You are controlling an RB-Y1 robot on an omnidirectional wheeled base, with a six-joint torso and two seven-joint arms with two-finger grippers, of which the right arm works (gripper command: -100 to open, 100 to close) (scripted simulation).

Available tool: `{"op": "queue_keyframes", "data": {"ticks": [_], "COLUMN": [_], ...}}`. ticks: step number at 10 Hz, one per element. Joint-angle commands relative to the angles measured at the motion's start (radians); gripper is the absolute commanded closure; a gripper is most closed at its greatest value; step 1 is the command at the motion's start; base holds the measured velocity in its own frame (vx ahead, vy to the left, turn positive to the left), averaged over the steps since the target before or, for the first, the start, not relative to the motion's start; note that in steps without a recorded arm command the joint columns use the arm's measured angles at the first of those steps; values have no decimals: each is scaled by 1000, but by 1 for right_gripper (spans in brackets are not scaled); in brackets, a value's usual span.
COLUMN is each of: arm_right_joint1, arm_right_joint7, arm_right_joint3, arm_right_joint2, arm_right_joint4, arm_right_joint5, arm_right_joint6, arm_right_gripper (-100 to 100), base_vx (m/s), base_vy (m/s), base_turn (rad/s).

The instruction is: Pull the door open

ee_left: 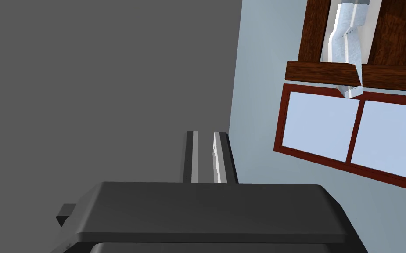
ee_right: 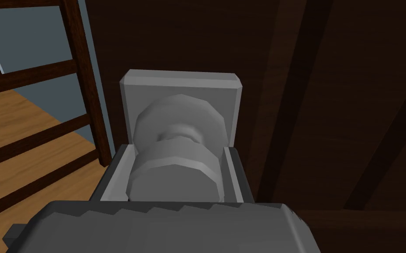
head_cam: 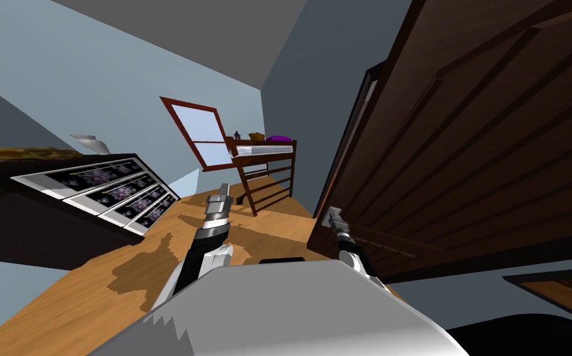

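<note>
Clamping the grey knob's [ee_right: 175, 175] sides, the right hand [ee_right: 177, 150] faces the dark door [ee_right: 351, 88]; left hand [ee_left: 204, 134] narrow.

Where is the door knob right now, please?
In the right wrist view, the grey knob is between the right gripper's fingers, on its square plate near the door's edge.

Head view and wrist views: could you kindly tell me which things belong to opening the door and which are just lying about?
For the job: door, knob, right tool shut on the knob.
Lying about: bed, window, chest of drawers, left tool, shut and idle.
</note>
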State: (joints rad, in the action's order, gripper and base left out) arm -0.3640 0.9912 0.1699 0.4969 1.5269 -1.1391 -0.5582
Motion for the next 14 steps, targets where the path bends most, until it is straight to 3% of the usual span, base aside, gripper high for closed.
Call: {"op": "queue_keyframes", "data": {"ticks": [1,7,10,14], "arm_right_joint1": [-3,-9,-9,-16], "arm_right_joint7": [15,69,75,111], "arm_right_joint3": [14,54,59,89], "arm_right_joint2": [12,60,67,100], "arm_right_joint4": [4,8,6,8], "arm_right_joint5": [6,27,29,42], "arm_right_joint6": [-3,-23,-24,-40], "arm_right_gripper": [100,100,100,100], "base_vx": [-223,-211,-160,-180], "base_vy": [-44,-28,-8,-33], "base_turn": [133,128,56,123]}}
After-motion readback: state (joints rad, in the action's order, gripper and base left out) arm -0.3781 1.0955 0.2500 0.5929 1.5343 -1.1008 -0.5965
